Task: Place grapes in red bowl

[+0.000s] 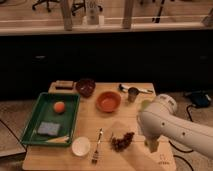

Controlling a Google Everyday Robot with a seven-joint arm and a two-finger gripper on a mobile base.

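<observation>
Purplish-brown grapes (122,141) lie with long axis slanting up-right toward the empty gripper (151,145), jaws apart.

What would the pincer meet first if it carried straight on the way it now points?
The pincer, just right of the grapes, points downward. Going straight on, it would most likely meet the bare table first, missing the grapes, though depth is unclear.

I see my gripper (151,145), spread wide, hanging just beside the grapes (122,141); the red bowl (108,101) sits farther back.
</observation>
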